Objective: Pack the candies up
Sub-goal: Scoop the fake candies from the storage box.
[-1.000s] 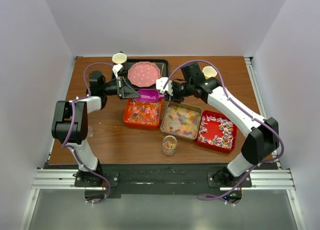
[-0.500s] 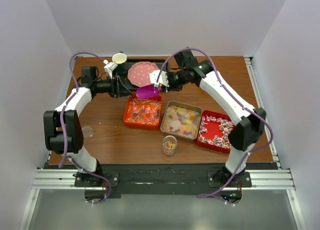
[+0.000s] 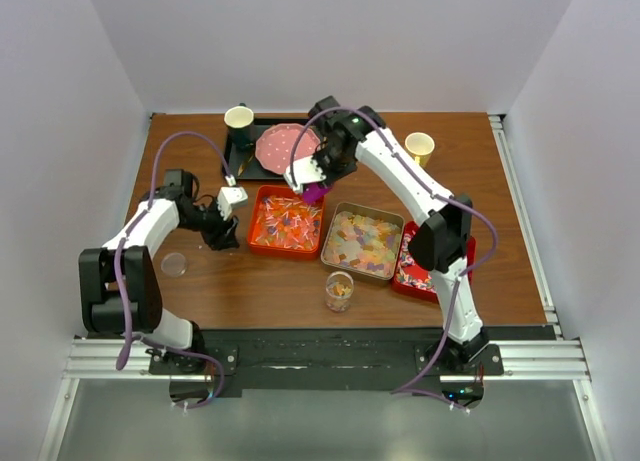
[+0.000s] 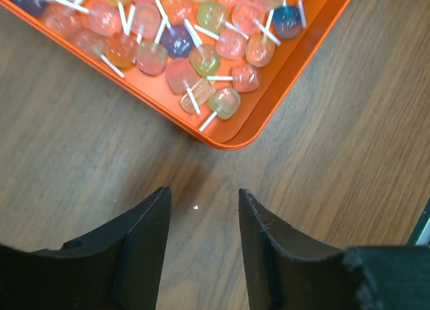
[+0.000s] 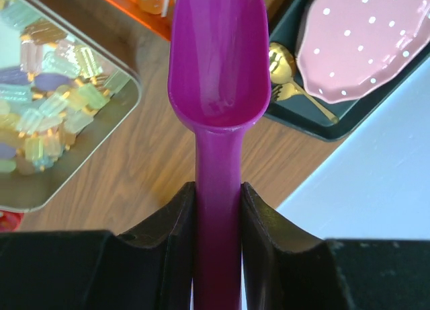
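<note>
Right gripper (image 5: 217, 212) was clamped on the handle of the purple plastic scoop (image 5: 218, 68), one finger on each side; the handle's lower end was cut off by the frame edge. The scoop bowl was empty and hung above the brown wooden table (image 5: 154, 162), between the silver rectangular tin (image 5: 131, 78) of pastel sugared gummies (image 5: 47, 101) and the black tray (image 5: 322, 118). That tray carried the pink dotted plate (image 5: 363, 41) and a gold spoon (image 5: 289, 78).

Left gripper (image 4: 201, 222) stood with jaws apart, holding nothing, over bare wood just beside a corner of the orange tray (image 4: 285, 64). The wrapped candies (image 4: 201, 54) in it showed thin white strips; these were lollipop sticks.

In the top view, the swirled candies (image 3: 412, 266) in the red tray (image 3: 400, 287) were largely hidden behind the right forearm. A clear plastic cup (image 3: 339, 291) near the front edge held a few candies of indiscernible kind.
</note>
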Controlling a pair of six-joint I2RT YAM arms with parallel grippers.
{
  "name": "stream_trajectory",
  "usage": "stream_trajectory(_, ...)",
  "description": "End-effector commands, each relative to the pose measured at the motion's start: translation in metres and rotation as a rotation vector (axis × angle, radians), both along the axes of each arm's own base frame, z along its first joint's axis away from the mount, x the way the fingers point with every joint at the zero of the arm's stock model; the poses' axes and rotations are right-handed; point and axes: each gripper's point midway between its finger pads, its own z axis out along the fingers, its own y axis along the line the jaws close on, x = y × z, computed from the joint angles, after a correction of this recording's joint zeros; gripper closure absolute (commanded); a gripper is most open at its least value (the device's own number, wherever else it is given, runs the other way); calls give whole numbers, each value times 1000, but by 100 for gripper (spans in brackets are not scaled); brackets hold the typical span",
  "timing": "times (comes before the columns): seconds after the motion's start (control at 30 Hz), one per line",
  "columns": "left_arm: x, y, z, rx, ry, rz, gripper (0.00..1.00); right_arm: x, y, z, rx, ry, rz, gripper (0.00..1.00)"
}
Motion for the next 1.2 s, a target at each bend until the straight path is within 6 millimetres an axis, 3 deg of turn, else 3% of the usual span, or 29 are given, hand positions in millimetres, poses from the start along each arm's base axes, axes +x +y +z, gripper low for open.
stream_trajectory(0.0,7,3,-11,21,-65,-45,53,-11,-7,10,-164,-79,7,100)
stream_trajectory(0.2,1,-11,-32,24,-27,-91,58,-6,0,2,-255,-162,-34,100)
stream_trajectory(0.5,-2,-28,-41,-67,54,-97,62,2,20,-20,-335,-250,-109,100)
stream_trajectory(0.67,1,-35,-41,-121,81,-70,62,-25,46,-33,-297,-190,-52,100)
stream_trajectory(0.8,1,-40,-40,-153,98,-62,64,-62,71,-29,-237,-145,31,100)
stream_trajectory(0.9,0,-40,-41,-153,106,-62,64,-71,74,-29,-243,-143,42,100)
stream_trajectory(1.17,-3,-39,-40,-147,118,-54,66,-35,58,-3,-246,-252,-28,100)
